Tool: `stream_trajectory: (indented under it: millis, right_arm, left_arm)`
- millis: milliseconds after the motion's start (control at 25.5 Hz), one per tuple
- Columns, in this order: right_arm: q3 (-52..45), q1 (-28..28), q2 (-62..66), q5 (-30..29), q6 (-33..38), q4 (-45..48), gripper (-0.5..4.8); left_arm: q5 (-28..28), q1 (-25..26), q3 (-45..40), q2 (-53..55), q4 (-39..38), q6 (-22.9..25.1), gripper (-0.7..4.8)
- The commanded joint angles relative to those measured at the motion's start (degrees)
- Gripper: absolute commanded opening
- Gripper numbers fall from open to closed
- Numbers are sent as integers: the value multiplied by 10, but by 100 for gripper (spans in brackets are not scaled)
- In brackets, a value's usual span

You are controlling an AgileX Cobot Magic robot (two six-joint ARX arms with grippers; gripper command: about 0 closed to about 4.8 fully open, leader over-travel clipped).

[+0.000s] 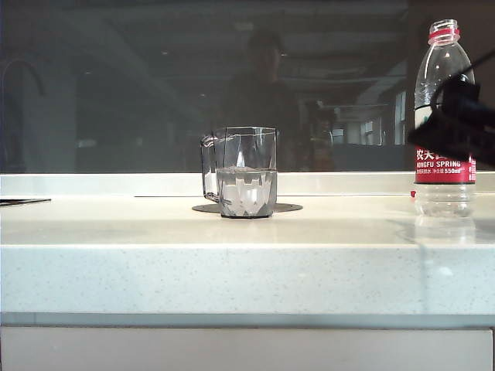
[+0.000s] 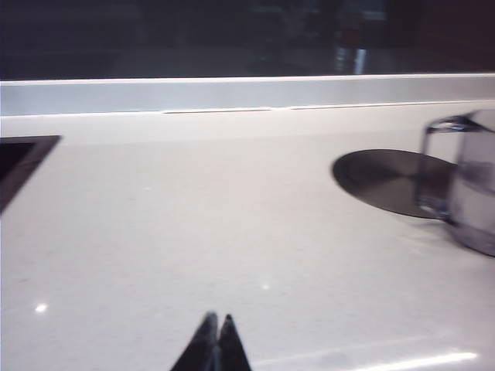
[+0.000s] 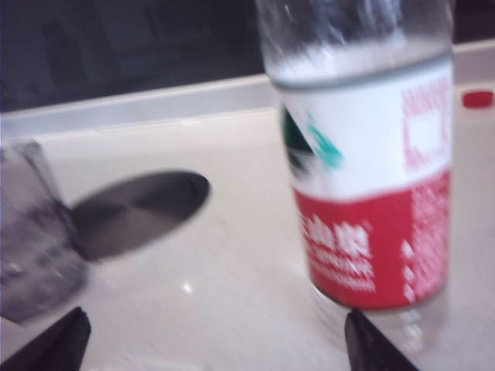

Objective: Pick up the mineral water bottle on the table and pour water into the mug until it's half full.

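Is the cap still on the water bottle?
No: in the exterior view the bottle stands on the table with its red-ringed neck open, and the right wrist view shows a small red cap lying behind it.

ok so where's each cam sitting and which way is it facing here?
Exterior: low at the table's front edge, facing the mug and back window; right gripper shows dark before the bottle.
Left wrist: low over the table, facing the back ledge; left gripper with its fingers together, mug at the edge.
Right wrist: facing the bottle up close; open right gripper, one finger each side.
Shared: all three see the mug in front of the dark disc.
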Motion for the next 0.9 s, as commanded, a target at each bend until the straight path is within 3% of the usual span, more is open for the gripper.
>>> stream_trajectory:
  millis: [39, 157, 235, 313, 352, 431, 548, 744, 901]
  right_arm:
    - [-2, 18, -31, -1, 23, 18, 479]
    - [-2, 25, -57, -6, 23, 17, 462]
    - [-2, 31, -94, -25, 23, 18, 288]
    - [0, 31, -130, -40, 23, 18, 159]
    - [2, 31, -146, -43, 25, 18, 126]
    - [5, 31, -169, -57, 38, 17, 89]
    - [9, 31, -204, -67, 62, 17, 77]
    - [8, 31, -261, -79, 66, -1, -6]
    - [8, 31, -311, -78, 78, -62, -6]
  left_arm:
    - [1, 31, 2, 0, 5, -2, -4]
    - [1, 55, 2, 0, 5, -2, -4]
    - [1, 73, 2, 0, 5, -2, -4]
    - [1, 83, 2, 0, 5, -2, -4]
    - [1, 87, 2, 0, 5, -2, -4]
    - [1, 92, 2, 0, 5, -2, -4]
    - [3, 103, 2, 0, 5, -2, -4]
    - [3, 130, 2, 0, 5, -2, -4]
    - [1, 148, 2, 0, 5, -2, -4]
